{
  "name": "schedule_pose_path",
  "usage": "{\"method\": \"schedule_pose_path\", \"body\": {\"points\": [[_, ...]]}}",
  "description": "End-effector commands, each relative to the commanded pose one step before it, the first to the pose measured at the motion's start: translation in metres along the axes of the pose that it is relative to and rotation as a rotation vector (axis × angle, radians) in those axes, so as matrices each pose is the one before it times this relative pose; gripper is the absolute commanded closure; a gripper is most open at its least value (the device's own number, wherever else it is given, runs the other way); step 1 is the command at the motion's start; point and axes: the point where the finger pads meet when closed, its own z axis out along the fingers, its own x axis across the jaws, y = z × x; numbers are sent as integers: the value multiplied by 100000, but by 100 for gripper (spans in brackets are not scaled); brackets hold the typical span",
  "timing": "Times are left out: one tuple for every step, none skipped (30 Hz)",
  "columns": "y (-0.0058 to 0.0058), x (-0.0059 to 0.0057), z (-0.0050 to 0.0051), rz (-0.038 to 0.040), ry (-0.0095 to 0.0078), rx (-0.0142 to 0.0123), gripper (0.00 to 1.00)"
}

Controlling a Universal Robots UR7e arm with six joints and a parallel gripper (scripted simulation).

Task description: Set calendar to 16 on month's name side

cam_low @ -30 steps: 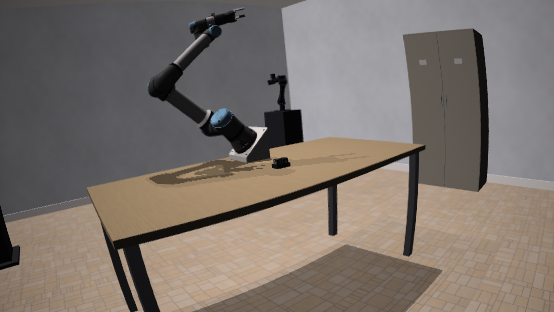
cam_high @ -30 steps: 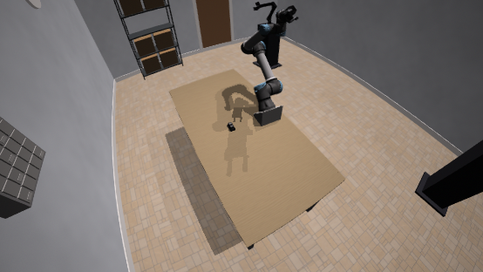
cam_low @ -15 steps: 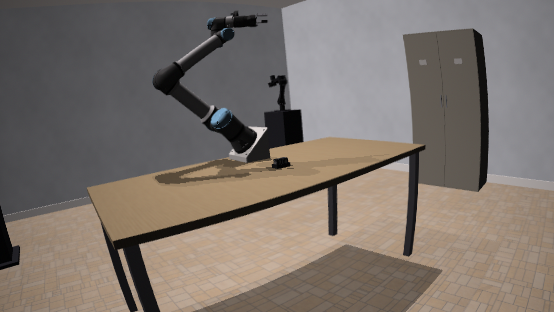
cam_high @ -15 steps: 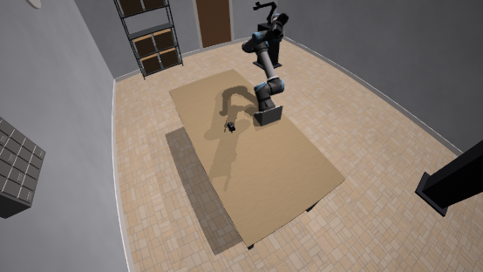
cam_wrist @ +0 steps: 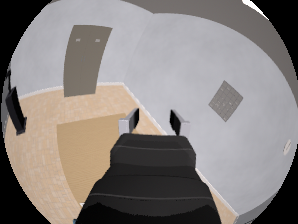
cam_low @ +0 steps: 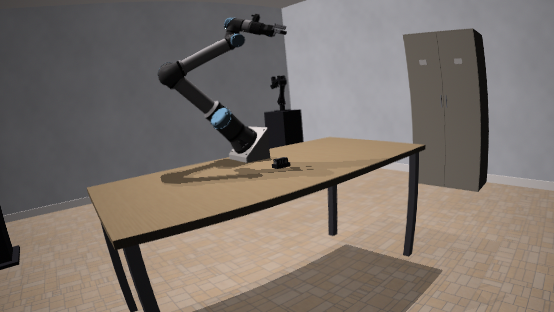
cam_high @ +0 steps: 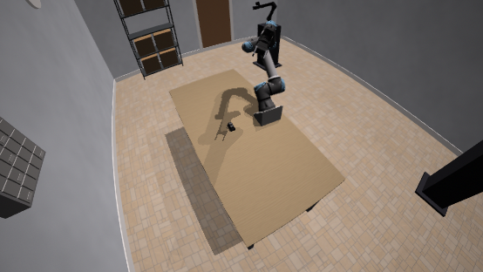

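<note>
Shelf rack: stands at the far wall, left of the door, with boxes [cam_high: 151, 64] on its shelves.
Door [cam_high: 214, 23]: brown, in the far wall.
Black pedestals: one [cam_high: 274, 45] [cam_low: 285, 127] beyond the table, bearing a small dark arm [cam_high: 274, 10] [cam_low: 282, 94]; another [cam_high: 458, 180] at the right in the top view.
Cabinet [cam_low: 445, 110] [cam_wrist: 86, 62]: tall, two-doored, right of the table in the exterior view.
Gridded wall unit [cam_high: 19, 167] [cam_wrist: 226, 101]: gray, on a wall.

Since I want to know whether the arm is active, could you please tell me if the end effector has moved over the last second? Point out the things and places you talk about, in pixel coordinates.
Yes. In the exterior view, the end effector [cam_low: 284, 30] [cam_wrist: 154, 115] has come lower and further right, toward the cupboard [cam_low: 445, 115] [cam_wrist: 86, 62].
</note>
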Motion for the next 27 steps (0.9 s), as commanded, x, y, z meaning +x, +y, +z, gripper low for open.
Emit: {"method": "schedule_pose_path", "body": {"points": [[2444, 960, 2720, 5674, 477, -6965, 0], [1335, 566, 1562, 3181, 300, -3964, 0], [1302, 580, 1546, 3173, 330, -3923, 0], [1046, 492, 1270, 2616, 295, -3212, 0], [211, 105, 266, 544, 64, -666, 0], [1075, 528, 1325, 2750, 335, -3353, 0], [149, 78, 191, 394, 50, -478, 0], [1197, 610, 1490, 3122, 409, -3781, 0], [775, 415, 993, 2080, 287, -2506, 0], [371, 206, 486, 1017, 144, -1222, 0], [983, 542, 1268, 2684, 394, -3215, 0], [136, 79, 183, 384, 58, -459, 0], [1091, 620, 1422, 3035, 471, -3617, 0], [770, 457, 1031, 2201, 356, -2613, 0], [272, 168, 375, 797, 132, -944, 0], [1004, 608, 1350, 2912, 495, -3442, 0], [0, 0, 0, 0, 0, 0, 0], [0, 0, 0, 0, 0, 0, 0], [15, 10, 22, 46, 8, -55, 0], [986, 614, 1344, 2914, 516, -3433, 0], [951, 609, 1316, 2867, 528, -3368, 0], [917, 602, 1287, 2817, 537, -3301, 0], [631, 429, 908, 1987, 390, -2324, 0], [241, 169, 356, 777, 155, -908, 0], [851, 585, 1227, 2709, 552, -3161, 0], [663, 468, 975, 2154, 451, -2511, 0], [149, 109, 226, 497, 106, -579, 0]]}}
